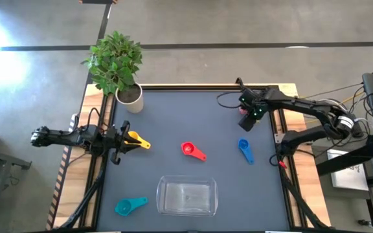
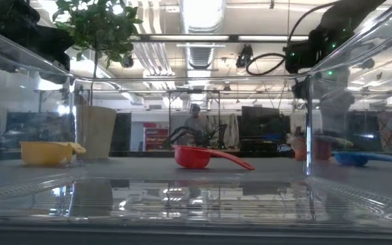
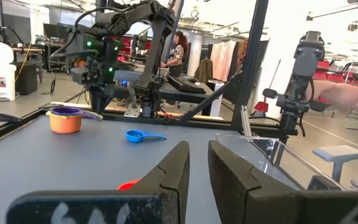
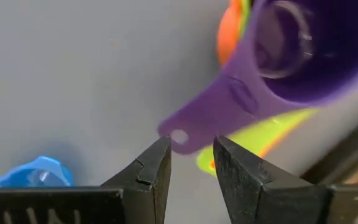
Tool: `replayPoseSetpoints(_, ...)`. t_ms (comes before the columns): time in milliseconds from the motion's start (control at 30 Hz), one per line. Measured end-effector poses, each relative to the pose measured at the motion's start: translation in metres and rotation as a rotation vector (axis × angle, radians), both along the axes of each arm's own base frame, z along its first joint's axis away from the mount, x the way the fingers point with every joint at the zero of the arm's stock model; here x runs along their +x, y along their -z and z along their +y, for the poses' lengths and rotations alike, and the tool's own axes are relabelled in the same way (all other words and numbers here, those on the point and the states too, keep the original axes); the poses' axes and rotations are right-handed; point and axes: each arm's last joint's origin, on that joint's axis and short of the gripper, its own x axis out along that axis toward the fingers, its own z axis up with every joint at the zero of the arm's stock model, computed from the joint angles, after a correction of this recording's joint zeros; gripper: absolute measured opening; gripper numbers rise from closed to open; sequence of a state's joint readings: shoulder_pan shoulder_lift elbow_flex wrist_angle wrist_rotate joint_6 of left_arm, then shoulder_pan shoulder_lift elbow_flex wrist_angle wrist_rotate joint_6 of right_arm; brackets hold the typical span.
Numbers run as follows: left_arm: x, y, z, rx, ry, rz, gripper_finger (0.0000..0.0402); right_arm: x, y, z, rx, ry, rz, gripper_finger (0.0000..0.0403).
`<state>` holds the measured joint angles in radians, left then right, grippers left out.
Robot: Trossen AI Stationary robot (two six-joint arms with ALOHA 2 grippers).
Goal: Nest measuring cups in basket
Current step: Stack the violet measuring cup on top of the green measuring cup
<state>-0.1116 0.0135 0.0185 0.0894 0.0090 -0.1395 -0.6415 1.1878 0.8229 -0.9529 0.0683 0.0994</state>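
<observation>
Jaws narrow and empty on the right gripper (image 4: 190, 163), hovering far right over the purple cup (image 4: 303, 46), handle tip just ahead of them, pointing toward the front. Left gripper (image 3: 197, 171) nearly shut, much farther off.

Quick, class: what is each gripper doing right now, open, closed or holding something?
Left gripper: nearly closed, holding nothing, beside the yellow cup.
Right gripper: slightly open, empty, just above the purple cup's handle.

Cups (image 1: 193, 150) lie behind basket (image 1: 186, 196), seemingly empty
</observation>
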Motion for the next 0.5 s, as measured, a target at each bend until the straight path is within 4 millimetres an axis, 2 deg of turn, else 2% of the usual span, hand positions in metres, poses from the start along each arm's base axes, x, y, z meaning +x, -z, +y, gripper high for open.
replayPoseSetpoints(300, 0.0, 0.0, 0.0, 0.0, 0.0, 0.0, 0.0041, -0.009, -0.026, 0.005, -0.133, 0.05, -0.123, 0.0109)
replayPoseSetpoints(500, 0.0, 0.0, 0.0, 0.0, 0.0, 0.0, 0.0041, -0.004, -0.034, 0.006, -0.11, -0.018, -0.282, 0.0109)
